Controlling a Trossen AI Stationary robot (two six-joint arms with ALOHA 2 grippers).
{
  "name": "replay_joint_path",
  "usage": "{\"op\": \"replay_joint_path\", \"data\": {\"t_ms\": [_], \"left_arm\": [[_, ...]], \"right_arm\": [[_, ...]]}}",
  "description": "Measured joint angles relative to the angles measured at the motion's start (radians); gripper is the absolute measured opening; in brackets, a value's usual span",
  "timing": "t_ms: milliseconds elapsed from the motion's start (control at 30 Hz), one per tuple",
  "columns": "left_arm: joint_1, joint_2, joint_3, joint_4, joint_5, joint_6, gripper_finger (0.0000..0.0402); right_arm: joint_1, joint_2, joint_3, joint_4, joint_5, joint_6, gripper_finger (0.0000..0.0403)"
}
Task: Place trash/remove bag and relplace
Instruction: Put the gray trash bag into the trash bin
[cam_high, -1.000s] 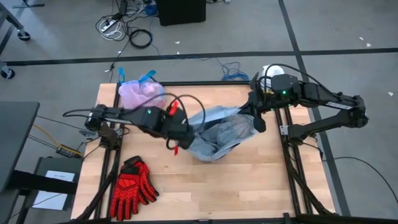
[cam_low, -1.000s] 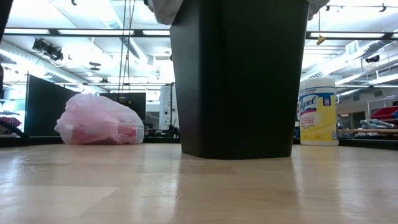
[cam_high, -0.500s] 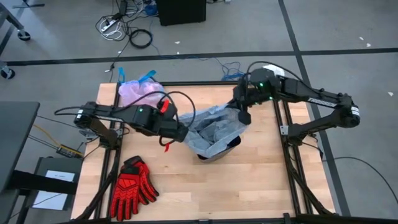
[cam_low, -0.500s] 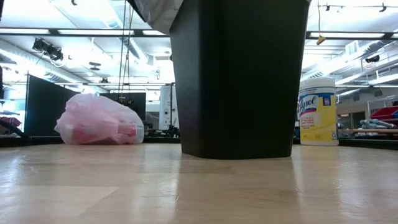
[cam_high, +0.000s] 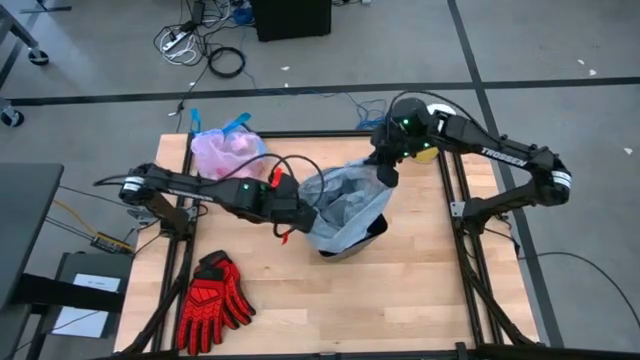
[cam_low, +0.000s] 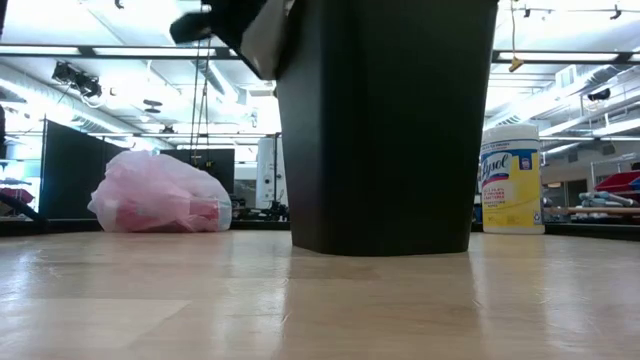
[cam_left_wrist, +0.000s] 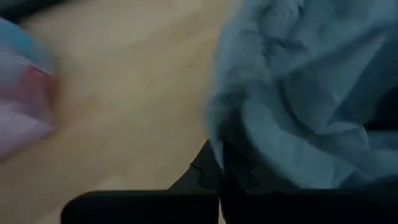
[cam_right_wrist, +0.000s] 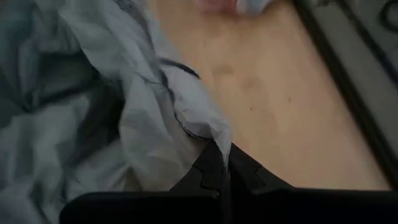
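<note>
The opaque grey-blue plastic liner (cam_high: 345, 205) is draped over the mouth of the black plastic bin (cam_low: 385, 125), which stands upright near the middle of the light wooden surface (cam_high: 420, 290). The left gripper (cam_high: 303, 218) is clenched on the liner's edge at the bin's left side, the plastic pinched between its dark fingers (cam_left_wrist: 211, 171). The right gripper (cam_high: 384, 174) is clenched on the liner's edge at the bin's far right corner (its wrist view shows a fold nipped at the fingertips (cam_right_wrist: 217, 158)). The liner's middle sags in rumpled folds between the two grips.

Left of the bin, at the surface's far left corner, lies the filled translucent pink-lavender bag with blue drawstring ties (cam_high: 226, 151), well apart from the bin. A yellow tub with a white lid (cam_low: 511, 180) stands beyond the bin's right side. A pair of red gloves (cam_high: 210, 302) lies left of the bin, at the near left edge of the surface.
</note>
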Motion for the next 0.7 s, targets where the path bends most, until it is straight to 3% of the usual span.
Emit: {"op": "replay_joint_path", "data": {"t_ms": [200,367,500,700], "left_arm": [[-0.019,0.001,-0.094,0.154,0.058,-0.003,0.0003],[-0.048,0.001,-0.145,0.279,0.054,-0.005,0.0004],[-0.068,0.001,-0.181,0.322,0.013,-0.023,0.0004],[-0.110,0.002,-0.245,0.385,-0.051,-0.077,0.0005]], "right_arm": [[-0.007,0.023,-0.053,-0.074,-0.143,0.012,0.0000],[-0.002,-0.002,-0.115,-0.065,-0.154,0.025,0.0000],[-0.002,-0.021,-0.193,-0.002,-0.164,0.024,0.0000],[-0.019,-0.054,-0.349,0.142,-0.269,0.082,0.0000]]}}
